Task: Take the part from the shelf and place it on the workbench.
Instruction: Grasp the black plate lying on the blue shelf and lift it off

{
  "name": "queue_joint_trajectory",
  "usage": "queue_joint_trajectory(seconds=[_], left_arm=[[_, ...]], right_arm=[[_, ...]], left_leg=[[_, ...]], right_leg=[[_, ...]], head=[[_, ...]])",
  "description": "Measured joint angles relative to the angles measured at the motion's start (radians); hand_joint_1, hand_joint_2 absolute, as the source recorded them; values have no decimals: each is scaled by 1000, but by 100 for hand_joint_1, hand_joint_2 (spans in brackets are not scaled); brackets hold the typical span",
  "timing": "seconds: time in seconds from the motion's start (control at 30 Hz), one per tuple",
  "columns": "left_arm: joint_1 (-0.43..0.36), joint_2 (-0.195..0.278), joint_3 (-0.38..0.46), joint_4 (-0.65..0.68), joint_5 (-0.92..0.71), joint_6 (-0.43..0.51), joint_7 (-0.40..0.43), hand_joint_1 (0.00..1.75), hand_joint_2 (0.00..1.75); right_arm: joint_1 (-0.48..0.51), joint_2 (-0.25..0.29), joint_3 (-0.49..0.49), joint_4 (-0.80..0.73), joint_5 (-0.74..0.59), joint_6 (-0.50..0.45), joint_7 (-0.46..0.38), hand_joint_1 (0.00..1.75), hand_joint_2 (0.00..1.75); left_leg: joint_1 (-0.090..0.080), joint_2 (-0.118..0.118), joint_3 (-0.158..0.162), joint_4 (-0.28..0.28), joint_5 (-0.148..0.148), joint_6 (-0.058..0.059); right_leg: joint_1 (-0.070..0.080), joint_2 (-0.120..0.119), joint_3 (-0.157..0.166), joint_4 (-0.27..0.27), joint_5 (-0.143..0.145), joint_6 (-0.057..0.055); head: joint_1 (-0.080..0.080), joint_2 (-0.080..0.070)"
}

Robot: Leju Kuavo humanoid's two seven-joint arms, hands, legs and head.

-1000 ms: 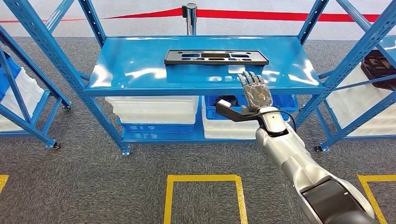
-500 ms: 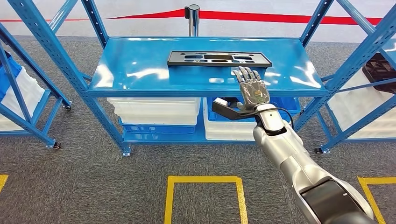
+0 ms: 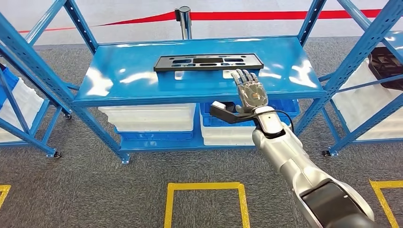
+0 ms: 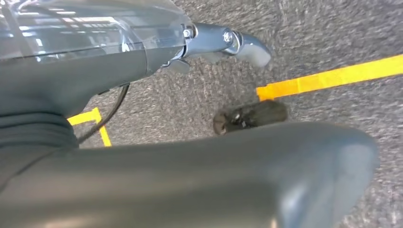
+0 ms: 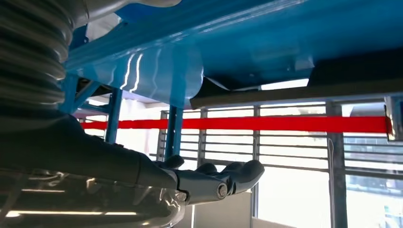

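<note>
The part (image 3: pixel 208 62), a flat black plate with cut-outs, lies toward the back of the blue shelf (image 3: pixel 119 85). The right hand (image 3: pixel 250 89) hovers over the shelf's front edge just short of the part's right end, fingers spread, holding nothing. To grasp well, it should reach further in, thumb under the near edge and fingers on top. The left hand (image 4: pixel 237 42) hangs by the floor; it is open and empty.

Blue shelf (image 3: pixel 142 85) on grey carpet floor (image 3: pixel 95 190)
A flat black part (image 3: pixel 208 61) lies on the top board; white bins (image 3: pixel 147 116) sit below.
</note>
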Motion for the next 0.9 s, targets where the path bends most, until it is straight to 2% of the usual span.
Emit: queue_joint_trajectory(seconds=[0.07,0.1,0.13,0.17,0.23,0.27,0.33,0.43,0.47,0.53,0.57,0.6,0.63,0.67,0.7,0.73,0.77,0.8,0.9], left_arm=[[5,0,2,0,-3,0,7,0,0],[8,0,3,0,-4,0,10,0,0],[11,0,4,0,-5,0,14,0,0],[14,0,4,0,-5,0,16,0,0],[18,0,5,1,-5,0,18,0,0],[18,0,6,1,-5,0,18,0,0],[19,0,6,2,-5,0,19,0,0],[22,-1,7,2,-5,0,19,0,0],[22,-1,8,2,-5,1,18,0,0],[22,-2,9,2,-5,2,17,0,0],[22,-3,9,2,-6,2,17,0,0],[23,-4,9,2,-6,2,17,0,0],[24,-5,9,2,-8,2,17,0,0],[25,-6,9,2,-9,2,16,0,0],[25,-8,9,2,-10,2,16,0,0],[25,-8,9,2,-12,2,16,0,0],[25,-9,9,2,-12,2,16,0,0],[24,-9,9,2,-13,2,15,0,0],[25,-9,9,2,-15,1,15,0,0]], right_arm=[[-1,3,5,5,17,6,19,0,175],[-1,5,9,9,25,11,29,0,175],[-2,7,12,13,31,17,38,0,175],[-4,11,14,16,34,21,43,0,175],[-10,17,17,22,36,26,46,0,175],[-14,20,17,25,37,28,47,0,175],[-19,24,19,31,37,31,47,0,175],[-24,29,22,37,37,29,46,0,175],[-27,31,24,38,37,29,45,0,175],[-29,33,27,42,37,29,45,0,175],[-26,33,27,45,36,29,45,0,175],[-23,33,28,48,36,28,45,0,175],[-20,33,29,51,36,28,45,0,175],[-19,33,29,52,35,28,46,0,175],[-20,33,30,53,35,28,46,0,175],[-21,33,31,53,34,27,46,0,175],[-23,34,31,54,34,27,46,0,175],[-23,34,32,55,34,26,46,0,175],[-23,33,34,57,33,25,48,0,175]], left_leg=[[-4,0,-76,136,-39,1],[-5,0,-100,167,-37,2],[-6,0,-105,157,-14,5],[-7,0,-90,107,26,8],[-14,-1,-42,-23,102,17],[-17,-1,-22,-71,115,20],[-22,-4,-8,-102,105,25],[-17,-5,3,-117,96,36],[-14,-5,7,-121,94,40],[-13,-4,14,-124,88,48],[-12,-4,16,-124,85,50],[-12,-4,20,-123,82,51],[-11,-6,25,-123,78,50],[-9,-7,30,-122,74,47],[-7,-7,36,-120,68,42],[-7,-8,41,-118,63,36],[-8,-8,44,-116,59,31],[-10,-9,46,-117,57,25],[-11,-7,53,-123,55,14]], right_leg=[[6,0,12,0,-10,-10],[8,1,19,1,-15,-13],[10,2,26,1,-21,-14],[12,4,36,1,-28,-14],[15,7,54,0,-43,-11],[17,8,58,-1,-49,-7],[19,8,60,-8,-53,1],[15,4,57,0,-67,13],[15,3,40,34,-84,16],[15,2,-31,159,-134,19],[15,2,-72,222,-150,19],[14,2,-103,263,-150,20],[13,2,-117,265,-128,21],[13,2,-113,227,-87,22],[12,1,-94,162,-38,23],[13,0,-71,99,0,24],[13,-1,-52,48,20,23],[15,-1,-40,20,26,22],[16,3,-31,8,18,8]], head=[[-11,0],[-13,0],[-13,0],[-14,0],[-16,0],[-17,0],[-18,0],[-14,0],[-11,0],[-2,0],[2,0],[5,0],[10,0],[14,0],[18,0],[21,0],[24,0],[24,0],[17,0]])
